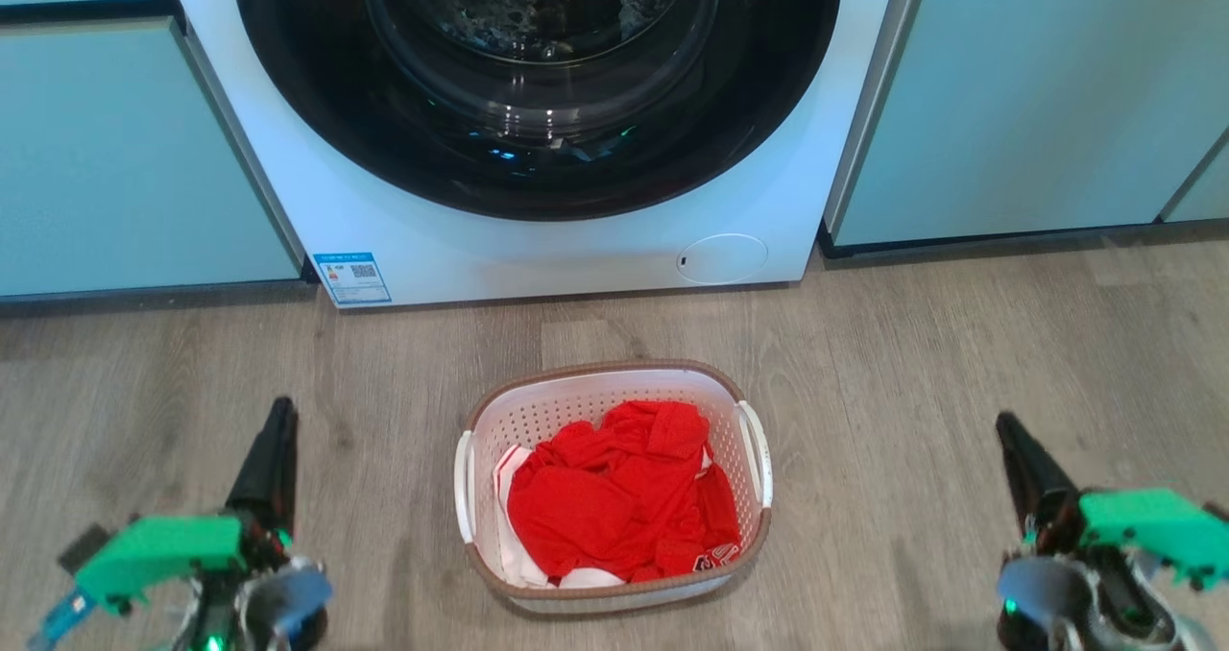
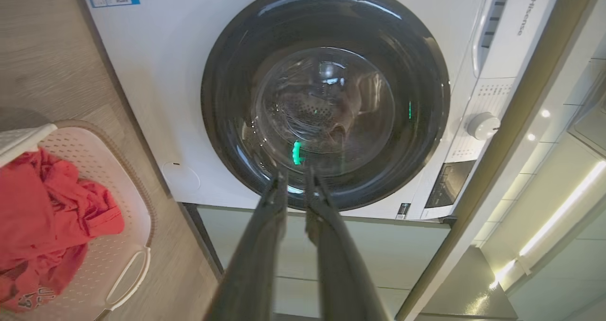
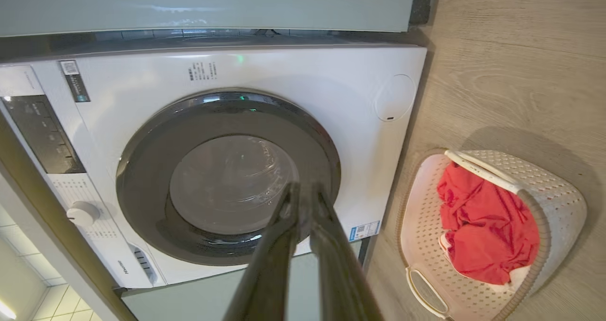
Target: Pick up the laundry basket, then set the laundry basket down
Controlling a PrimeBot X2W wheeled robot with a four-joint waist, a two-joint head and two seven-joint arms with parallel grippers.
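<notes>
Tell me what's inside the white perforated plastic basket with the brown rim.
Crumpled red clothing over some white fabric; the laundry basket floor beneath is hidden.

We're facing a white front-load washing machine [image 1: 538,248], built in between pale teal cabinet fronts, one on the left [image 1: 115,152] and one on the right [image 1: 1037,94]. Its round dark door [image 1: 317,104] is closed, with the drum visible through the glass. There's a blue-edged QR label [image 1: 352,277] at the front's lower left and a round service cover [image 1: 722,257] at its lower right. A dark toe-kick [image 1: 1008,243] runs under the cabinets. The floor [image 1: 960,363] is grey-brown wood-look plank. From the left wrist view we get a white knob [image 2: 482,125], a dark display panel [image 2: 447,183] and Hisense lettering [image 2: 524,17]. Beyond the machine's top edge there's a bright light strip [image 2: 563,207] and small spotlights [image 2: 544,113]. Pale tiles [image 3: 28,283] show in the right wrist view.
</notes>
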